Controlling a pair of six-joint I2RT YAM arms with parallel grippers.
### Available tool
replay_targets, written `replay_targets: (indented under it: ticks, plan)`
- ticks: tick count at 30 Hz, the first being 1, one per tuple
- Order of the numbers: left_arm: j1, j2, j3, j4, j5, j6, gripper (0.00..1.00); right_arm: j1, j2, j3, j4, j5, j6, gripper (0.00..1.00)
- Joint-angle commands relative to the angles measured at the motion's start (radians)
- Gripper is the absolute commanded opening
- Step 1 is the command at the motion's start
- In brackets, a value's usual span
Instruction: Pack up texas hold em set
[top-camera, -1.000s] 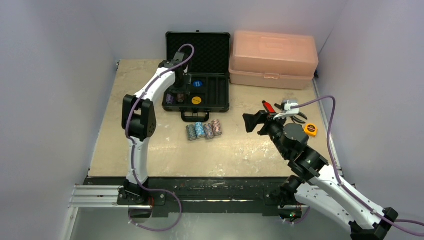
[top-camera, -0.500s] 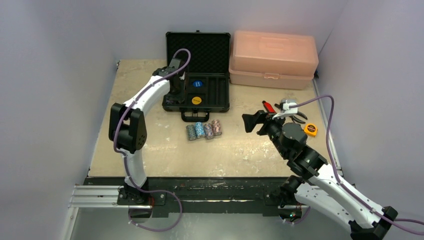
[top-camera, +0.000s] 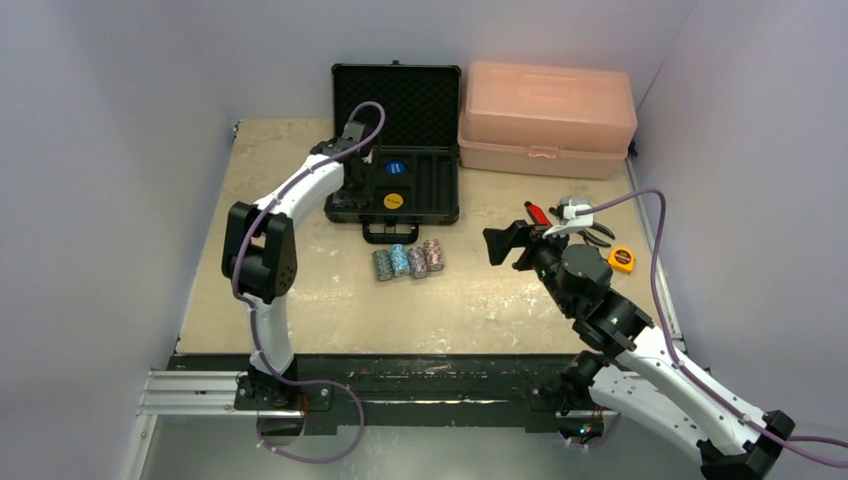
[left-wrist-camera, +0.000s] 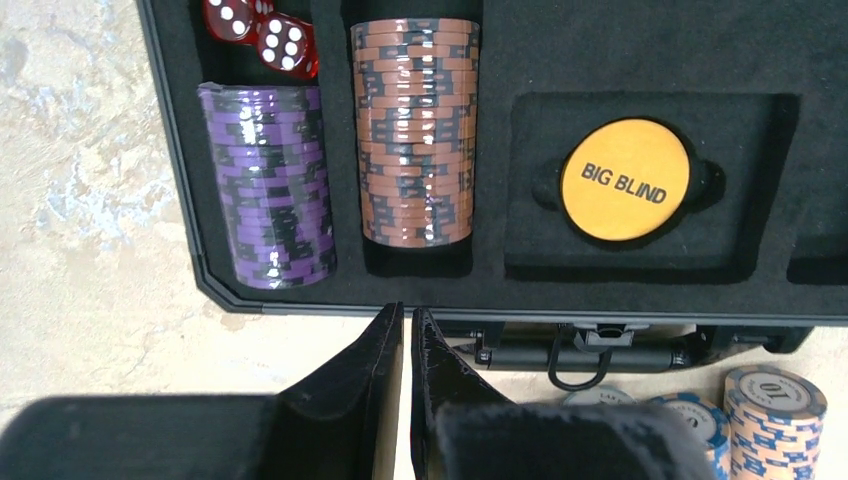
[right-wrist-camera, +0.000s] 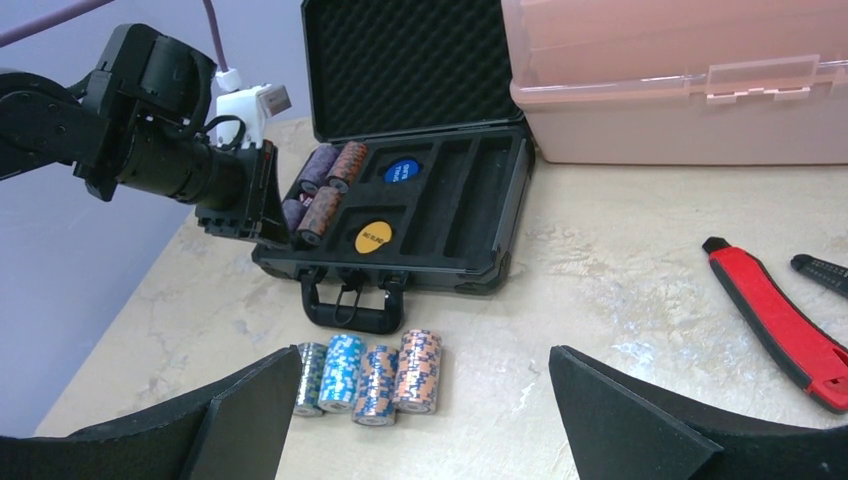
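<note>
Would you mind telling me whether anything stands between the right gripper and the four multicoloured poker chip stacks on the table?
Nothing visible: only bare beige tabletop lies between the right gripper and the multicoloured poker chip stacks.

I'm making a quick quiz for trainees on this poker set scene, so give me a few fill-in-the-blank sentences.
The yellow disc in the black case reads BIG ____.
____ chip stacks lie on the table before the case's handle.
The dice beside the purple chip stack are ____.
The right gripper has its jaws ____.
Missing: BLIND; Four; red; open.
</note>
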Motion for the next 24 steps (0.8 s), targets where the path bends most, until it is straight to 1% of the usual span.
replay_targets:
  ticks: [1,18,24]
  plan:
    - [0.001,0.045,0.030,0.038,-0.005,-0.007,0.07,0.000,0.005,0.031,0.007,-0.011,-0.007,0.99]
    - [0.009,0.149,0.112,0.059,-0.037,0.014,0.07,0.000,0.030,0.027,0.012,-0.007,-0.009,0.99]
    - [0.015,0.184,0.164,0.056,-0.038,0.022,0.07,0.001,0.041,0.025,0.014,-0.004,-0.010,0.99]
